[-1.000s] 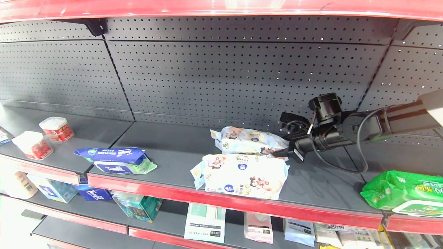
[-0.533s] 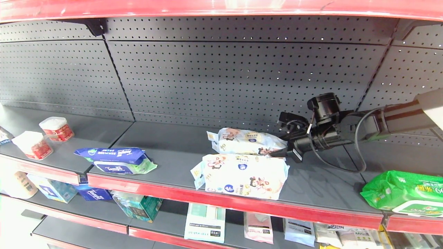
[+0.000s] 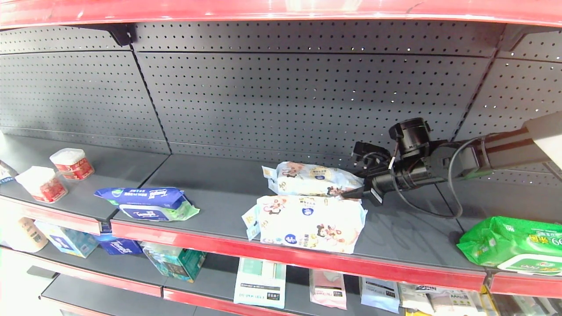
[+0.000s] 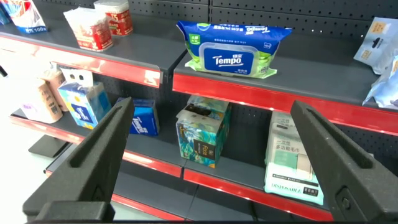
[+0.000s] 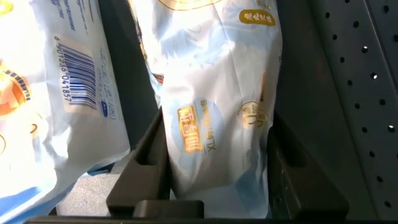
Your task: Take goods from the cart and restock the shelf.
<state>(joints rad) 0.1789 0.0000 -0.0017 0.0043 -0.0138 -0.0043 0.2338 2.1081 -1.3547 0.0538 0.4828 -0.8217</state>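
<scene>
Right gripper [image 3: 353, 193] clenched on the white cartoon-printed plastic wipes pack [image 3: 311, 179], toward the back edge of the grey metal shelf board [image 3: 210, 184].

In my right wrist view the white cartoon-printed plastic wipes pack [image 5: 217, 93] sits between my two black fingers [image 5: 143, 168], pinched at its end from both sides. Its far end points toward the shelf's left side. A second white cartoon-printed wipes pack [image 3: 309, 223] lies flat just in front, at the red front edge, touching or nearly so; contact unclear. Left gripper [image 4: 211, 106] hangs spread wide, nothing between its fingers, facing the blue-and-green wipes pack [image 4: 233, 46] at the front left corner. A green soft pack [image 3: 513, 243] lies on the next board, by its front edge.
</scene>
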